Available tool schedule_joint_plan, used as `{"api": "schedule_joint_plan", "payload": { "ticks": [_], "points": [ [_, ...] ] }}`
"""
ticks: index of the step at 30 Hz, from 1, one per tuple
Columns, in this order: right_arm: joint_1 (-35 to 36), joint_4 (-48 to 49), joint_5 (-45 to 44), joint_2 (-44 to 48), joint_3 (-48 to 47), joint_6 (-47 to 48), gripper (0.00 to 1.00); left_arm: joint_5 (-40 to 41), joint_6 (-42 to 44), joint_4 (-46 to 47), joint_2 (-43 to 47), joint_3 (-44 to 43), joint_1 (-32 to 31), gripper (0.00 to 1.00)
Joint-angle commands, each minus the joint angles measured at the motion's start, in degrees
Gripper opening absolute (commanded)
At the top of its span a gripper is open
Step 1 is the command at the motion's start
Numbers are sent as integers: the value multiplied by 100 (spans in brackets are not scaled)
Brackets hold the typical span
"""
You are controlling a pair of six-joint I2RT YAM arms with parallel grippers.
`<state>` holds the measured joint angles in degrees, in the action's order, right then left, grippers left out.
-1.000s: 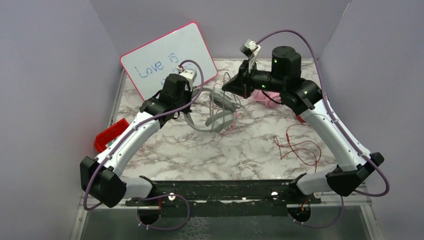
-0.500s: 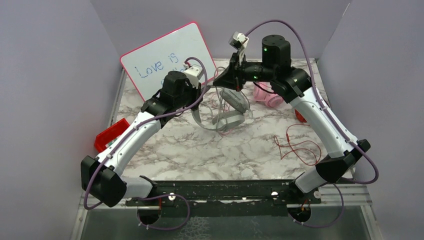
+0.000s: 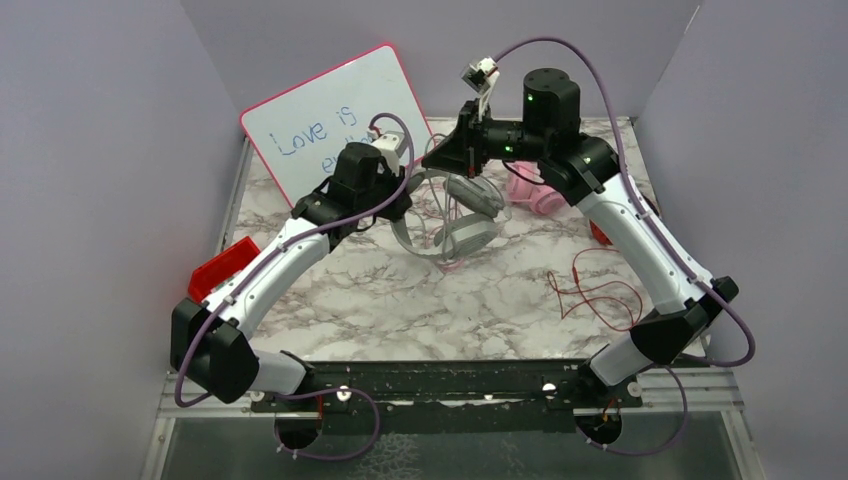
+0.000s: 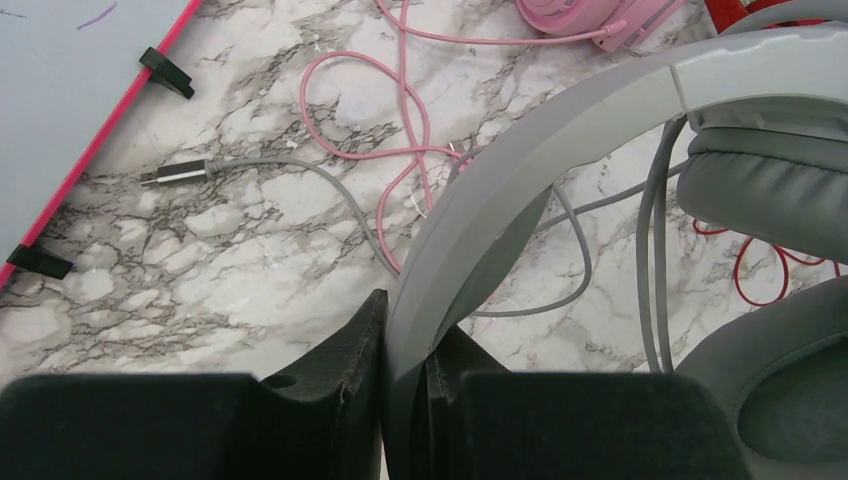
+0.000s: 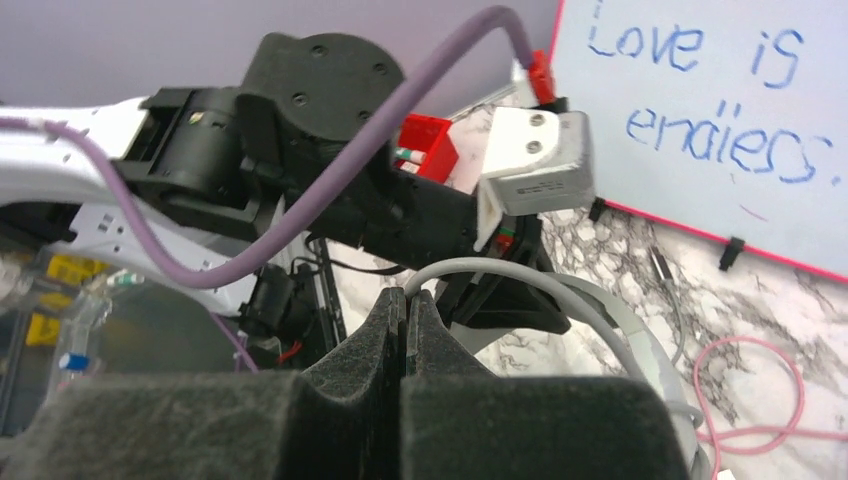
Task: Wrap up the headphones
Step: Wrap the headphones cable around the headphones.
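The grey headphones [image 3: 465,228] hang well above the marble table [image 3: 400,300] at the back middle. My left gripper [image 4: 405,335] is shut on their pale headband [image 4: 560,130], with the grey ear cups [image 4: 770,190] to its right. My right gripper [image 5: 405,300] is shut on the thin grey cable [image 5: 520,280], which arches away from the fingertips toward the headband. In the top view the right gripper [image 3: 430,160] sits just right of and above the left gripper [image 3: 403,200]. The cable's plug end [image 4: 180,172] lies on the table. The pink headphones [image 3: 535,195] rest behind, with their cable [image 4: 400,120] looped nearby.
A whiteboard [image 3: 330,115] with a pink frame leans at the back left. A red bin [image 3: 222,265] lies at the left edge. A thin red cable [image 3: 595,290] is coiled at the right, with a bit of red [image 3: 600,233] behind the right arm. Purple walls enclose the table.
My right gripper has swung left and up with the grey cable. My left gripper has shifted slightly right, carrying the grey headphones along.
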<state>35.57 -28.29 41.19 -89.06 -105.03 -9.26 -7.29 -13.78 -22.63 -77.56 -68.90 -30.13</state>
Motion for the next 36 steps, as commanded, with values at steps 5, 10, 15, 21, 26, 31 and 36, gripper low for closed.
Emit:
{"api": "schedule_joint_plan", "payload": {
  "ticks": [5, 10, 15, 21, 26, 31, 36],
  "points": [
    [260, 349, -1021, -353, -143, -736, 0, 57, -476, 305, 213, -210, -230, 0],
    [424, 196, -1607, -175, 104, -267, 0, -394, -575, 436, 288, -207, -266, 0],
    [419, -603, -3791, -332, -487, -402, 0, -891, -138, 1084, 908, 483, -300, 0],
    [396, -788, -4597, -467, -638, -535, 0, -1084, -26, 1065, 1265, 707, -299, 0],
    [389, -825, -4782, -461, -503, -605, 0, -1028, -29, 889, 1454, 662, -300, 0],
    [364, -734, -4961, -336, -206, -700, 0, -704, 91, 413, 1434, 457, -300, 0],
    [330, -773, -5077, -319, -94, -689, 0, -499, 91, 136, 1447, 334, -300, 0]
  ]
}}
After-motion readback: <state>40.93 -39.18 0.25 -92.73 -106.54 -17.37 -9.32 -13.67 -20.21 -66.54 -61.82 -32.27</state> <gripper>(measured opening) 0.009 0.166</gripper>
